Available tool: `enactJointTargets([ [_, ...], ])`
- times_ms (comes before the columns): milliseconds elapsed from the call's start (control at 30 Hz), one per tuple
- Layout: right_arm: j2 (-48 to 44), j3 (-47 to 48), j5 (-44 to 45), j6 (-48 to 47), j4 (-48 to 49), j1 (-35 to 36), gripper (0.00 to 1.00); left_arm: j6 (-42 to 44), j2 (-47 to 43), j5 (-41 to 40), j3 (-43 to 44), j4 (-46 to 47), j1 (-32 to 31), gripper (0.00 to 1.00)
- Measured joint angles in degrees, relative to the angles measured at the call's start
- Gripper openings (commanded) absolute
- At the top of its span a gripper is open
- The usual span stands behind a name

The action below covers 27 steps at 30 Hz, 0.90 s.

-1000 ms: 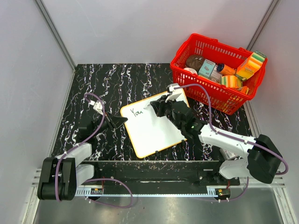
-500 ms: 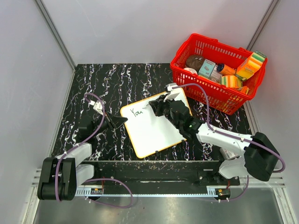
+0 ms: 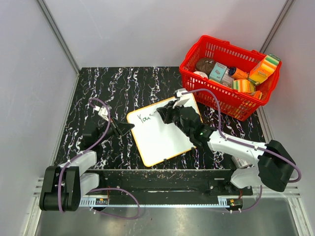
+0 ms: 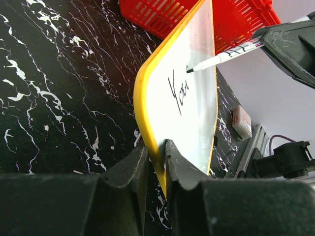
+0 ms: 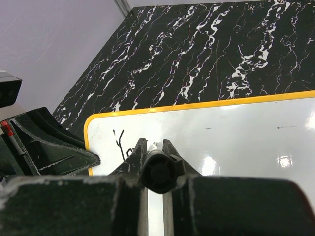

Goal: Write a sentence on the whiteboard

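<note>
Your right arm has edged a little to the left over the past second, carrying the right gripper (image 3: 165,114) and its marker (image 4: 231,54) back toward the written word. The left arm has stayed where it was.

Your right gripper is closed tight around the marker's barrel, one finger on each side of it in the right wrist view. The dark tip points down at the whiteboard (image 3: 157,135), just past the last letter of the word "You" (image 4: 178,91). It appears to rest on the white surface.

Your left gripper (image 4: 156,147) is nearly closed, pinching the whiteboard's yellow rim at its left edge, with a finger against each face of the board.

The whiteboard lies in the middle of the black marbled table (image 3: 123,88), turned at an angle between your two arms. Its far right corner sits near the red basket (image 3: 224,101), which holds assorted packages at the table's far right corner.
</note>
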Motion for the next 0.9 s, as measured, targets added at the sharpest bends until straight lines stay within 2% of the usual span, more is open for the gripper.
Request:
enactJointTargets([
  [400,-4.59,-1.4,0.79,0.42,0.02,0.0,0.0,0.0,0.0,0.04,0.0,0.09,0.0,0.0],
  [900,-1.42,-0.92,3.13,0.13,-0.79,-0.04,0.0,0.0,0.0,0.02,0.0,0.09,0.0,0.0],
])
